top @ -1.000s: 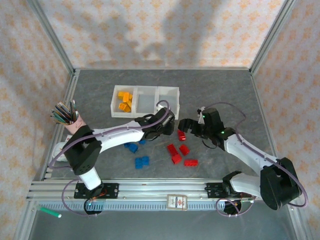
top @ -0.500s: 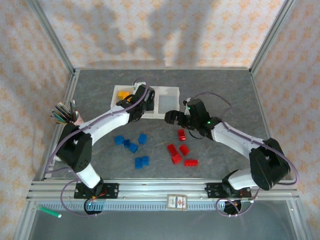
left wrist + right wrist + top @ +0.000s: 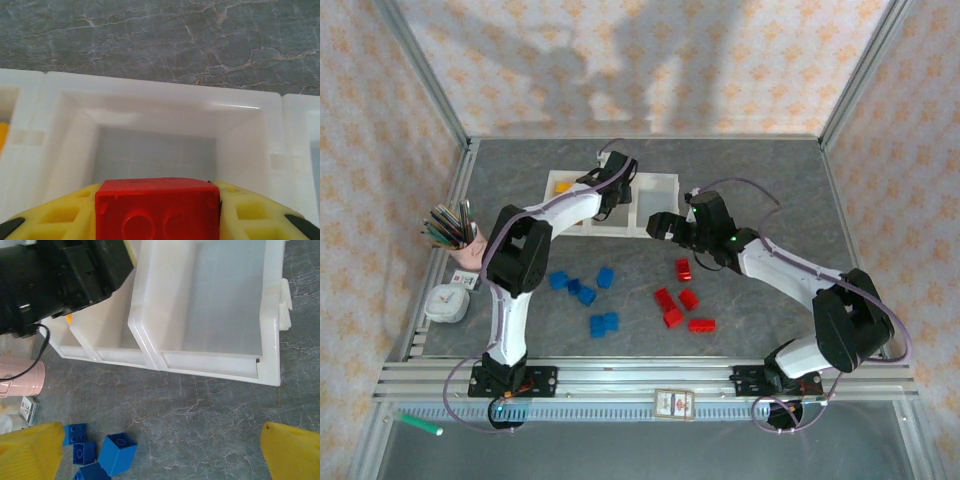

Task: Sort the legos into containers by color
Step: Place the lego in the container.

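My left gripper point(image 3: 610, 190) hangs over the middle compartment of the white containers point(image 3: 665, 182), shut on a red lego point(image 3: 157, 207) between its yellow fingers point(image 3: 50, 220). Below it, the middle compartment point(image 3: 155, 150) has a bare floor. Yellow-orange legos point(image 3: 563, 187) lie in the left compartment. Just in front of the right compartment, my right gripper point(image 3: 660, 225) stands open over bare table with nothing in it; its fingertips point(image 3: 30, 450) are spread wide. Blue legos point(image 3: 585, 295) and red legos point(image 3: 672, 308) are scattered on the table in front of the containers.
A pink cup of pencils point(image 3: 455, 235) and a small white clock point(image 3: 445, 300) stand at the left. Blue legos point(image 3: 117, 452) lie near my right gripper's left finger. The left arm's black wrist point(image 3: 65, 275) crosses the containers. Metal frame posts bound the table.
My left arm has swung from the table's middle up over the containers, carrying the red lego. The right gripper has moved back and left toward the right compartment, staying open.
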Controlling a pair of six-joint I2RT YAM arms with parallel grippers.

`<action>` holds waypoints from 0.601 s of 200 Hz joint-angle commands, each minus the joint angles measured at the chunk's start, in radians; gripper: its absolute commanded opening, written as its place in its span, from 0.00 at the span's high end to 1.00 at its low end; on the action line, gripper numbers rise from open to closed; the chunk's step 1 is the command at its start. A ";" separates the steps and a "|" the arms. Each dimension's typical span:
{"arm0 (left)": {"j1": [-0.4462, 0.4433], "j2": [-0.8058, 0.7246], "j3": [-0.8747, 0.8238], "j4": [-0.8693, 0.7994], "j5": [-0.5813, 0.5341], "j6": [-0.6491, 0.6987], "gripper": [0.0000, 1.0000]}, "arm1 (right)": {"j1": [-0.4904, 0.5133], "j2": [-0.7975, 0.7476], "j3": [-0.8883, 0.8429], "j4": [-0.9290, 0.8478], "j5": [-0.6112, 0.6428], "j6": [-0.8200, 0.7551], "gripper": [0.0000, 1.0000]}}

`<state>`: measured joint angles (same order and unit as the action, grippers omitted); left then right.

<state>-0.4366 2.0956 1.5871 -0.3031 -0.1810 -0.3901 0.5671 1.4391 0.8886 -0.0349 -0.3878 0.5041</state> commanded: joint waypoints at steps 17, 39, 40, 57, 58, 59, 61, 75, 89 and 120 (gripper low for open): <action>0.006 0.038 0.084 -0.069 0.000 0.023 0.49 | -0.001 -0.002 0.044 -0.004 0.032 -0.020 0.00; 0.006 0.031 0.093 -0.082 0.005 0.038 0.46 | -0.012 -0.025 0.044 -0.011 0.046 -0.024 0.00; 0.006 0.030 0.094 -0.083 0.004 0.039 0.46 | -0.014 -0.027 0.044 -0.011 0.045 -0.024 0.00; 0.006 0.022 0.106 -0.098 -0.004 0.047 0.42 | -0.035 -0.046 0.042 -0.009 0.027 -0.027 0.00; 0.006 0.022 0.108 -0.100 -0.005 0.047 0.42 | -0.037 -0.049 0.042 -0.009 0.026 -0.027 0.00; 0.006 0.021 0.108 -0.102 -0.006 0.047 0.42 | -0.038 -0.049 0.042 -0.009 0.024 -0.027 0.00; 0.006 0.021 0.109 -0.105 -0.007 0.046 0.42 | -0.041 -0.052 0.044 -0.009 0.023 -0.026 0.00; 0.006 0.013 0.112 -0.113 -0.013 0.050 0.41 | -0.059 -0.071 0.040 -0.011 0.010 -0.024 0.00; 0.006 0.005 0.116 -0.118 -0.015 0.050 0.41 | -0.071 -0.089 0.033 -0.011 0.006 -0.023 0.00; 0.006 -0.016 0.140 -0.163 0.011 0.031 0.41 | -0.091 -0.120 0.024 -0.028 -0.008 -0.027 0.00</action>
<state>-0.4320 2.1269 1.6752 -0.3916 -0.1802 -0.3641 0.4873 1.3621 0.9016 -0.0444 -0.3847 0.4938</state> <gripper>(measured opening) 0.596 0.997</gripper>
